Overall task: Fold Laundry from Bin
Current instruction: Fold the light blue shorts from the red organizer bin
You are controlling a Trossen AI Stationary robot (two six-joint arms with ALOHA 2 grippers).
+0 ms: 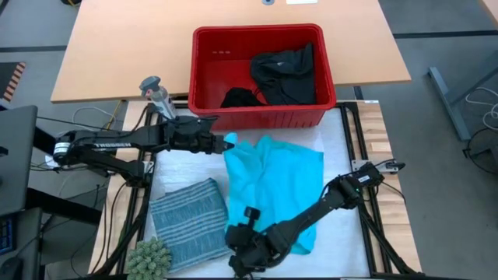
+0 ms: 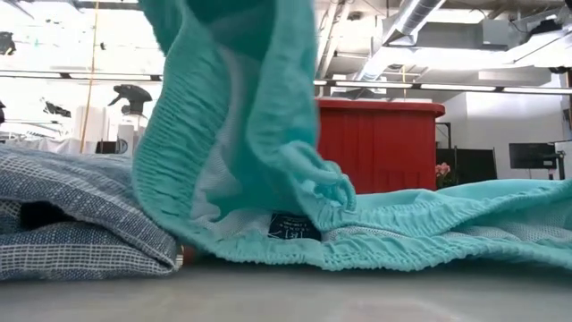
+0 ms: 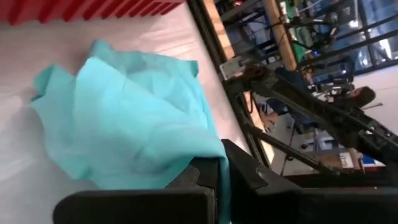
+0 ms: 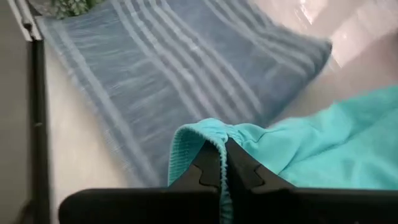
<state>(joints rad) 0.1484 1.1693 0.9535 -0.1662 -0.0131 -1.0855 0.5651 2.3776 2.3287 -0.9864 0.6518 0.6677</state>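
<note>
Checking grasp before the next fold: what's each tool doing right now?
Left tool: shut on the turquoise garment, at its corner near the bin.
Right tool: shut on the turquoise garment's elastic edge, beside the striped garment.

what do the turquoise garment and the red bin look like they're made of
Turquoise garment: soft, matte knit-looking cloth; it drapes and wrinkles, with a gathered elastic-looking hem in the low view. Red bin: rigid, smooth moulded plastic, judging by its ribbed wall and slight sheen.
</note>
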